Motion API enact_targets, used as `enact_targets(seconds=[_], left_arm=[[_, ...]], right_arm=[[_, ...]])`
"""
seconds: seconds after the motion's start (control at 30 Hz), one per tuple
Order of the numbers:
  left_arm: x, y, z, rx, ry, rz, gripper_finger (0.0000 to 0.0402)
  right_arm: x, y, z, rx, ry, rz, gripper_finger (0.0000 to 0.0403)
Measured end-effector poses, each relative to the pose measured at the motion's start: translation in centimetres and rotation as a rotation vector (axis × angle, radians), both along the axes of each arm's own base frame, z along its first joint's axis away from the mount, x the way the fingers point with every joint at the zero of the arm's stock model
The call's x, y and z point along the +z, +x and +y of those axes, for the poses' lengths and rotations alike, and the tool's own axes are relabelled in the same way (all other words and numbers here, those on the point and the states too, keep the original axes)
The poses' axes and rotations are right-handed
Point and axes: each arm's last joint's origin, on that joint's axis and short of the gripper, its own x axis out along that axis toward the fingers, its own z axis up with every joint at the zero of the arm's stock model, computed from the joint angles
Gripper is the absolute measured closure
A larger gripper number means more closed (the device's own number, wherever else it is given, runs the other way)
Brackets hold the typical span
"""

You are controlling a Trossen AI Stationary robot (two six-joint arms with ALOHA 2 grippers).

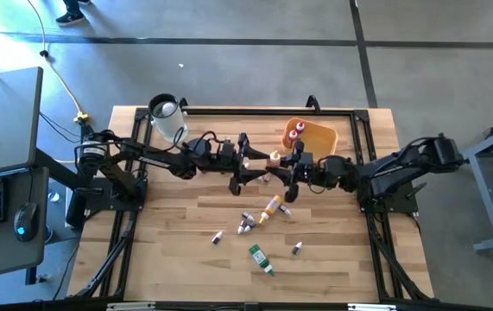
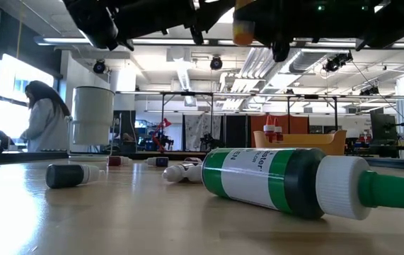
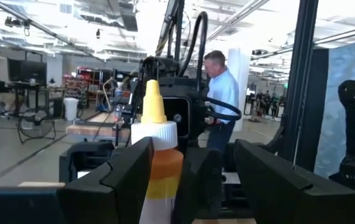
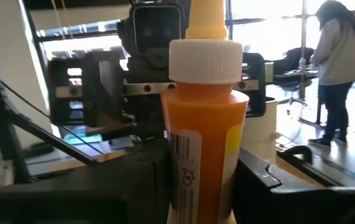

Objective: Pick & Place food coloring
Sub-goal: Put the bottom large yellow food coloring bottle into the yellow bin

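Food coloring, orange bottle (image 4: 205, 143): white collar, yellow nozzle, barcode label; upright, clenched in the right gripper (image 1: 291, 177) above the table's middle. Left gripper (image 1: 248, 166) close opposite, fingers spread, bottle between them, ungripped. Done: two red-capped bottles (image 1: 296, 131) in the orange tray (image 1: 322, 136) near the far edge. Left: green bottle (image 1: 260, 257), yellow bottle (image 1: 269, 207), several vials loose toward the near edge
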Motion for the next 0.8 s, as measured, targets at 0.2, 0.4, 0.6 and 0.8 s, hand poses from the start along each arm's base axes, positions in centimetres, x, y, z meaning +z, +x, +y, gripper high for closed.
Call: enact_targets(seconds=[0.2,0.4,0.6,0.8], left_arm=[[-0.1,0.1,0.1,0.030,-0.015,0.016,0.0179],[-0.4,0.2,0.3,0.111,0.002,0.040,0.0179],[-0.4,0.2,0.2,0.096,0.047,0.034,0.0179],[-0.4,0.2,0.2,0.097,0.047,0.032,0.0179]], right_arm=[[0.0,-0.1,0.2,-0.042,-0.045,0.011,0.0289],[0.3,-0.4,1.1,-0.070,-0.114,0.026,0.0289],[-0.2,-0.3,1.2,-0.059,-0.094,0.068,0.0289],[-0.5,-0.2,1.4,0.000,-0.048,0.085,0.0289]])
